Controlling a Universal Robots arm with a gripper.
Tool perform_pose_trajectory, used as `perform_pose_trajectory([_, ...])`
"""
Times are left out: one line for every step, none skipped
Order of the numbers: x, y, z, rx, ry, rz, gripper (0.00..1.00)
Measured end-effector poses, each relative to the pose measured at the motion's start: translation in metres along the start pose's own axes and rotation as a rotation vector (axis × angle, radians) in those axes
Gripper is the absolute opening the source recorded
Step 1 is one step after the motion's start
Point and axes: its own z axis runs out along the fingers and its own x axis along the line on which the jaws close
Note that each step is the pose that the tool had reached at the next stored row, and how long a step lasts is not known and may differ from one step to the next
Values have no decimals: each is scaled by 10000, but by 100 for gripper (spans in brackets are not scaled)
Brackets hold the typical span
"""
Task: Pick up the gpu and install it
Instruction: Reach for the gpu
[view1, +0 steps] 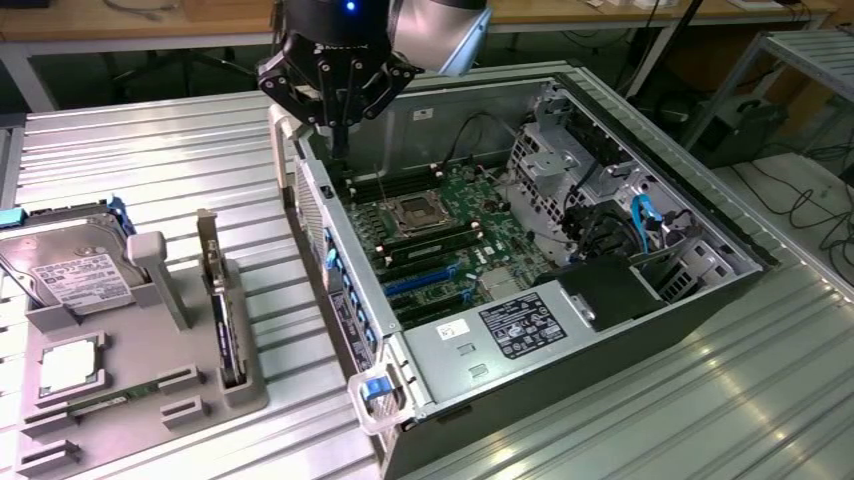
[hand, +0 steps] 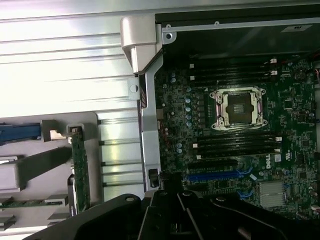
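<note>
The gpu (view1: 223, 310) stands on edge in a slot of the grey holder (view1: 247, 385) at the exterior view's left, its silvery bracket (view1: 207, 240) at the far end. From the wrist view the gpu (hand: 80, 170) shows edge-on as a narrow green-black strip. My gripper (view1: 339, 140) hangs above the left wall of the open computer case (view1: 340, 300), fingers shut and pointing down with nothing between them. It is well apart from the gpu, further back and toward the exterior view's right. The gripper's black body (hand: 170, 217) is over the motherboard (hand: 235, 125).
The holder also carries a hard drive (view1: 64, 275), a square processor (view1: 67, 365) and a green memory stick (view1: 114, 400). Inside the case are the CPU socket (view1: 411, 210), blue card slots (view1: 424, 282), a power supply (view1: 521, 325) and drive cages (view1: 574, 150). Ribbed metal tabletop (view1: 174, 160) surrounds everything.
</note>
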Motion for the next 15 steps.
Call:
perform_pose_trajectory([12, -1, 0, -1, -1, 0, 11])
perform_pose_trajectory([21, -2, 0, 0, -1, 1, 11])
perform_pose_trajectory([28, -3, 0, 0, 0, 0, 11])
perform_pose_trajectory([37, -4, 0, 0, -1, 0, 11])
perform_pose_trajectory([44, -5, 0, 0, -1, -1, 11])
perform_pose_trajectory([51, -5, 0, -1, -1, 0, 11])
perform_pose_trajectory([58, -6, -1, 0, -1, 0, 11])
perform_pose_trajectory([70, -7, -1, 0, 0, 0, 11])
perform_pose_trajectory([84, -9, -1, 0, 0, 0, 11])
perform_pose_trajectory([92, -10, -1, -1, -1, 0, 11])
perform_pose_trajectory([101, -11, -1, -1, -1, 0, 11])
perform_pose_trajectory([110, -12, -1, -1, -1, 0, 11])
perform_pose_trajectory([118, -13, -2, -1, -1, 0, 11])
perform_pose_trajectory([127, -14, -2, 0, -1, 0, 11])
perform_pose_trajectory([135, -14, -2, -1, -1, 0, 11])
